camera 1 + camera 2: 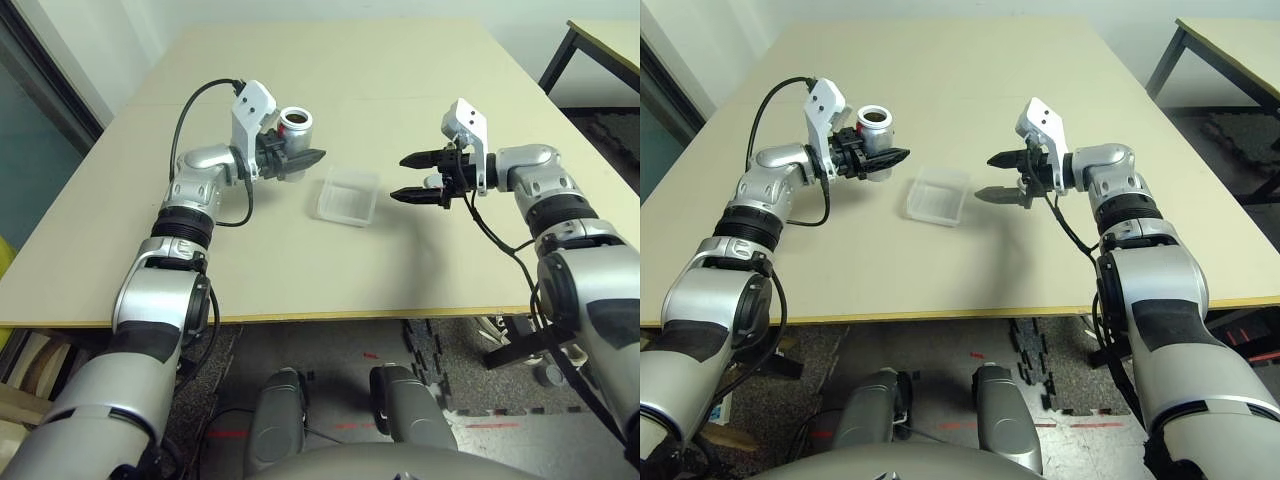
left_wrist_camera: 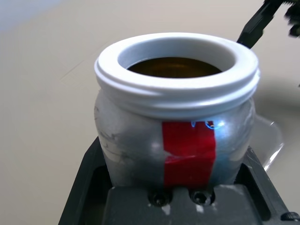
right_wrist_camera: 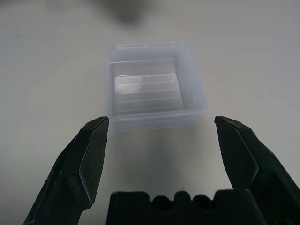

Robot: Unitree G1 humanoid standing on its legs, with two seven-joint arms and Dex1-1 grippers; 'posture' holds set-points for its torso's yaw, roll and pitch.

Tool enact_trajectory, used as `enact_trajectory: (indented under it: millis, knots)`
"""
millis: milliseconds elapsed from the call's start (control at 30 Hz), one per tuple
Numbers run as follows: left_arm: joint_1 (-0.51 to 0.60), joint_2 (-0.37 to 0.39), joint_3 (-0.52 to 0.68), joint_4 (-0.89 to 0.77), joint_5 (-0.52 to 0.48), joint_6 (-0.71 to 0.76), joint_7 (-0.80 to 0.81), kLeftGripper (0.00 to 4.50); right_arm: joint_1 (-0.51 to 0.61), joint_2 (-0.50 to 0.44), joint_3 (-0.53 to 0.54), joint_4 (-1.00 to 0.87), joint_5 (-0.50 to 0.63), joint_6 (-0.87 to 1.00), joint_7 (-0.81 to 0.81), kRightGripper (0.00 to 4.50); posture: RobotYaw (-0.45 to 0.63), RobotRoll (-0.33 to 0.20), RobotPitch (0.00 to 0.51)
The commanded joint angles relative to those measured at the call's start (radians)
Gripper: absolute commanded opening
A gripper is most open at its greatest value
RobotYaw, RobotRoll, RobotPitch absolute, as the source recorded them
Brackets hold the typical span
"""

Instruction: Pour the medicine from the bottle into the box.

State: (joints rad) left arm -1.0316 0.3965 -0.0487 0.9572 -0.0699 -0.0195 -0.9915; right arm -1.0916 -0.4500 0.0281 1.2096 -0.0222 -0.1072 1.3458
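My left gripper (image 1: 300, 157) is shut on the bottle (image 1: 296, 128), a silver-grey cylinder with a white rim and a red stripe (image 2: 190, 150). It stands upright with its mouth open and uncapped, held above the table to the left of the box. Its inside (image 2: 174, 66) looks dark brown; I cannot make out the medicine. The box (image 1: 347, 195), a shallow clear plastic tray, rests on the table between both grippers and looks empty (image 3: 147, 91). My right gripper (image 1: 412, 176) stands open just right of the box, fingertips pointing at it, nothing between them.
The beige table (image 1: 300, 270) reaches from the front edge far to the back. A second table with a dark frame (image 1: 590, 45) stands at the back right. Black cables (image 1: 195, 105) loop off both wrists.
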Motion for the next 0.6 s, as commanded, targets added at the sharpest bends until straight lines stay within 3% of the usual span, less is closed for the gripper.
enact_trajectory:
  millis: [33, 133, 300, 600]
  knots:
    - [-0.046, 0.011, -0.061, 0.029, 0.092, -0.04, 0.04, 2.72, 0.011, 0.002, 0.008, -0.021, -0.003, -0.006, -0.002, 4.5, -0.13, 0.0, 0.058]
    - [-0.083, 0.02, -0.148, 0.043, 0.208, -0.099, 0.097, 2.72, 0.019, 0.002, 0.004, -0.025, 0.002, 0.0, -0.005, 4.5, -0.13, 0.0, 0.058]
    - [-0.183, 0.023, -0.355, 0.115, 0.483, -0.261, 0.3, 2.72, 0.028, 0.006, -0.006, -0.029, 0.014, 0.017, -0.008, 4.5, -0.14, 0.0, 0.056]
    - [-0.382, -0.051, -0.713, 0.26, 0.922, -0.406, 0.684, 2.72, 0.029, 0.023, -0.024, -0.041, 0.045, 0.046, -0.022, 4.5, -0.15, 0.0, 0.055]
